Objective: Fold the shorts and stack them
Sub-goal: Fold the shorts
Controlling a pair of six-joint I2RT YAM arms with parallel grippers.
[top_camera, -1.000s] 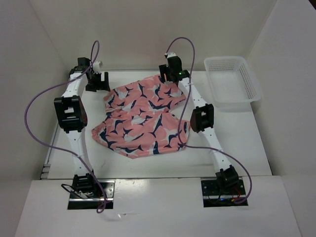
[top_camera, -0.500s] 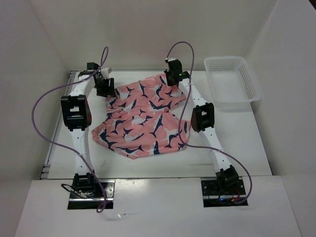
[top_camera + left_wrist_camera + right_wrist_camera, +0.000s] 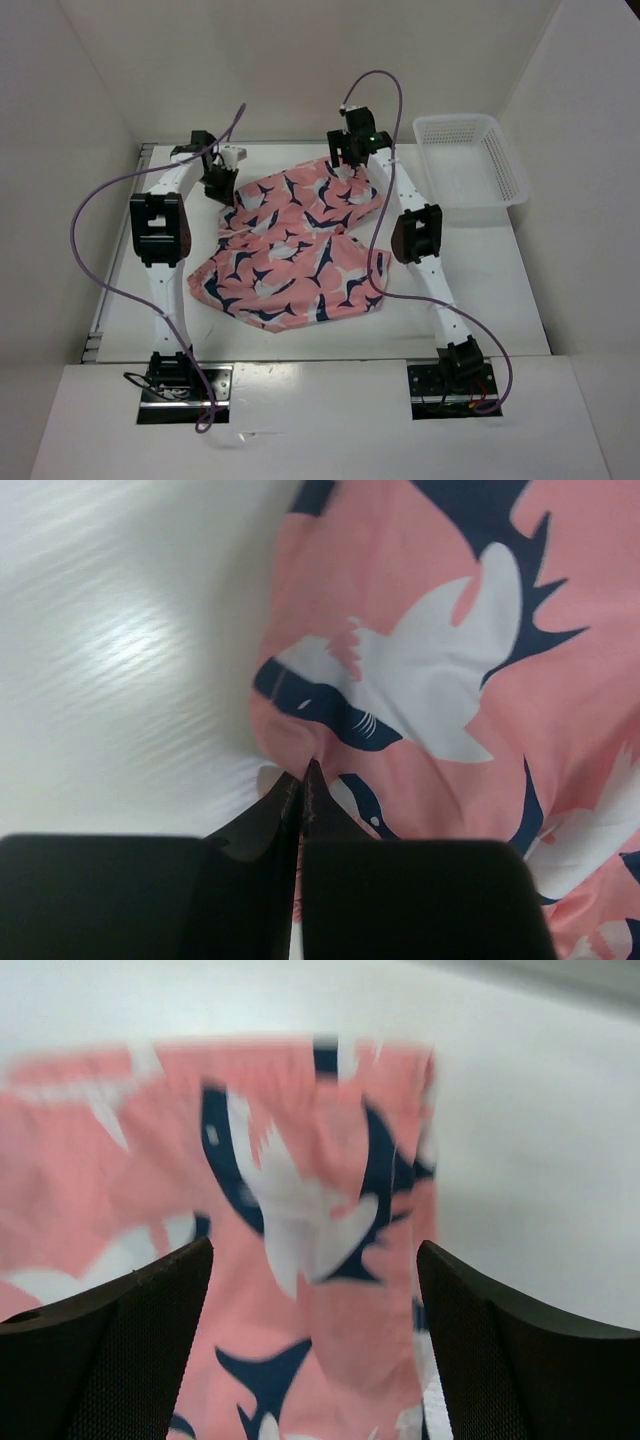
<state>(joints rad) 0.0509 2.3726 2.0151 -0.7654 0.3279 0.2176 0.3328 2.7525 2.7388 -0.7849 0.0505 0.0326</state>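
Shorts [image 3: 290, 250] of soft salmon-pink cloth, printed with navy-and-white sharks, lie spread on white counter [image 3: 480, 290]. Left hand [image 3: 303, 775], at 10 o'clock, is clamped on their edge; right hand [image 3: 312, 1252], at 1 o'clock, has fingers apart.

left arm [image 3: 158, 228]: extended to far left, elbow bent
left gripper [image 3: 302, 778]: fingers pressed together (tips meet), pinching the shorts [image 3: 430, 670] edge
right arm [image 3: 415, 235]: extended to far centre
right gripper [image 3: 315, 1250]: fingers spread wide
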